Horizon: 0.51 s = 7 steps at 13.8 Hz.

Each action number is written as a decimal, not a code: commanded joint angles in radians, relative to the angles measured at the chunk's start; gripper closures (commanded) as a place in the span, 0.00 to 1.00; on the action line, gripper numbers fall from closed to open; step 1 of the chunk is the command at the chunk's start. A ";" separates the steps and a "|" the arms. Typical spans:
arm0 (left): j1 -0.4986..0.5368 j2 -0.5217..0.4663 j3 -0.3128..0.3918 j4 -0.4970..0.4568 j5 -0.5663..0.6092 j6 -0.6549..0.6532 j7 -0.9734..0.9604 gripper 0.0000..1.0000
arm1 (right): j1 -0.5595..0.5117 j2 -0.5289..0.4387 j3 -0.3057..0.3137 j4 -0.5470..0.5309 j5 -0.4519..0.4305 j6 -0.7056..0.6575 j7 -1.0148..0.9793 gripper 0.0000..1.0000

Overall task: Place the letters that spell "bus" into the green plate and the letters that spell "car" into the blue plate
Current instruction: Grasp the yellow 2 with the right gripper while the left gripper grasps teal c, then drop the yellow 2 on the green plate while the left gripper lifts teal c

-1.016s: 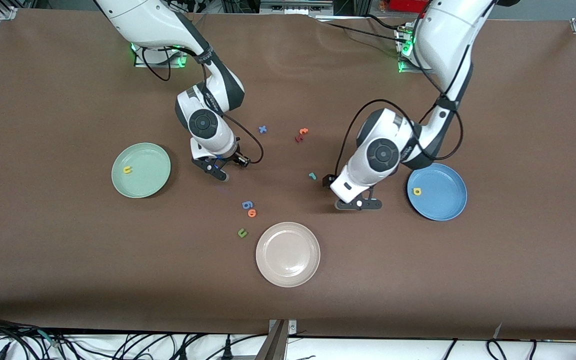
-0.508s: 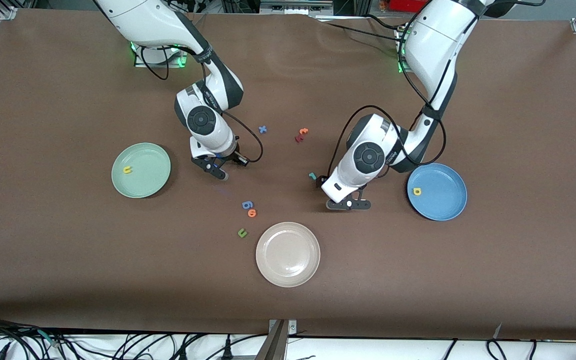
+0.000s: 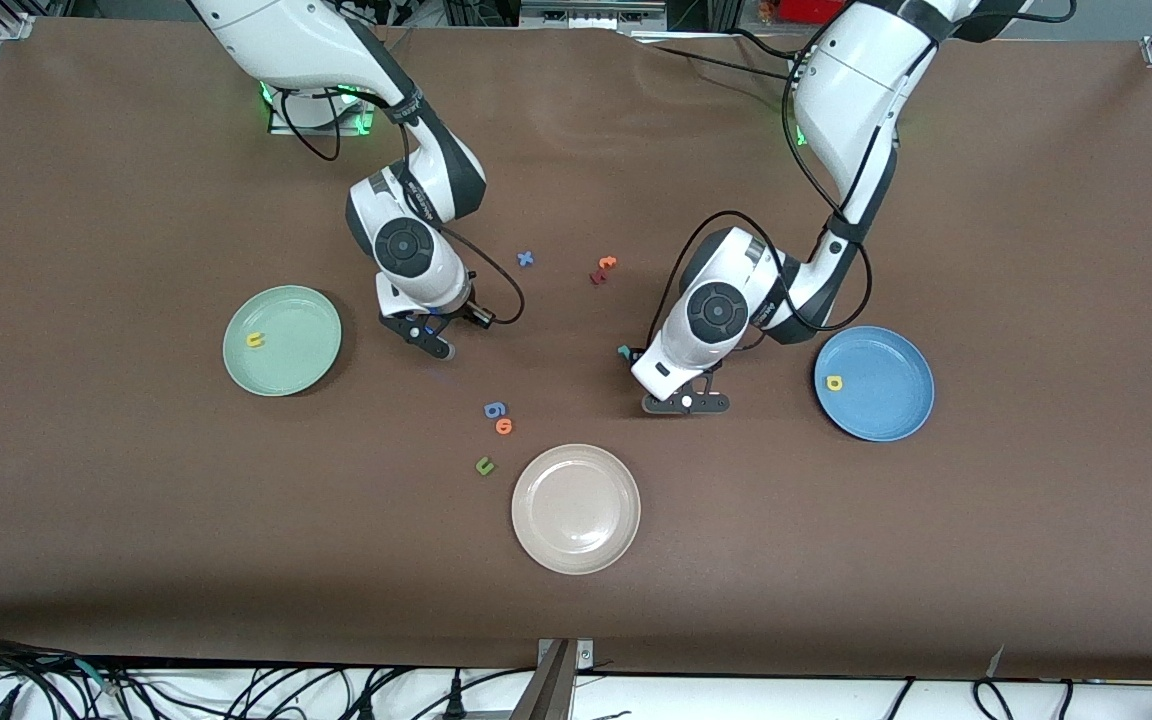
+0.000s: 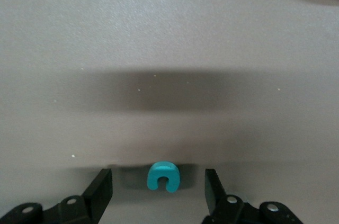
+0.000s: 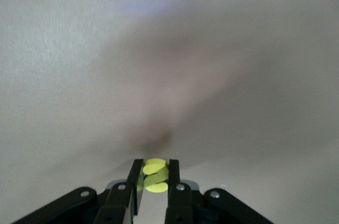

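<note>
**A:** What differs from a second ago?

**B:** Toward the right arm's end, the green plate (image 3: 301,358) and the yellow u (image 3: 255,340) on it lie as before. Beside the plate, the right gripper (image 3: 421,336) has closed. Its fingers (image 5: 174,173) now pinch the yellow s (image 5: 154,175) low over bare table. The left gripper (image 3: 686,403) has slid along the table toward the right arm's end. Its jaws, wider a second ago, stand apart on either side of the teal c (image 4: 162,175) without touching it. The teal r (image 3: 624,351) lies just beside that arm's wrist. The yellow a (image 3: 834,382) stays on the blue plate (image 3: 891,405).

**A:** Anything readable?

**B:** Only the pieces themselves: a blue x (image 3: 526,259), a red and an orange piece (image 3: 603,270) touching, a blue 6 (image 3: 494,409) against an orange o (image 3: 504,426), and an olive u (image 3: 484,465). The print on the arm cuffs is too small to read.

**A:** Room to move?

**B:** A bare strip separates the green plate from the right gripper. The beige plate (image 3: 576,475) sits near the left gripper, nearer the camera. The table (image 3: 136,550) is open from there to its front edge, and both plates sit well inside the ends.
</note>
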 commanded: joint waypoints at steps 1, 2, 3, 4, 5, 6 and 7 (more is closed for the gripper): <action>-0.018 0.013 0.010 0.022 0.036 0.001 -0.032 0.32 | 0.006 -0.068 -0.077 0.077 -0.002 -0.220 -0.116 0.98; -0.018 0.013 0.010 0.024 0.036 0.001 -0.034 0.36 | 0.006 -0.084 -0.110 0.087 -0.002 -0.268 -0.174 0.98; -0.018 0.013 0.012 0.024 0.036 0.001 -0.034 0.37 | 0.004 -0.096 -0.148 0.087 -0.002 -0.290 -0.245 0.98; -0.018 0.015 0.012 0.024 0.036 0.001 -0.034 0.39 | 0.004 -0.102 -0.186 0.085 -0.002 -0.316 -0.315 0.98; -0.018 0.018 0.012 0.025 0.036 0.001 -0.035 0.40 | 0.004 -0.102 -0.226 0.084 0.000 -0.331 -0.392 0.98; -0.018 0.027 0.012 0.028 0.036 0.001 -0.034 0.40 | 0.004 -0.102 -0.264 0.079 0.000 -0.333 -0.463 0.98; -0.018 0.030 0.013 0.028 0.036 0.001 -0.034 0.41 | 0.003 -0.099 -0.294 0.076 0.000 -0.335 -0.527 0.98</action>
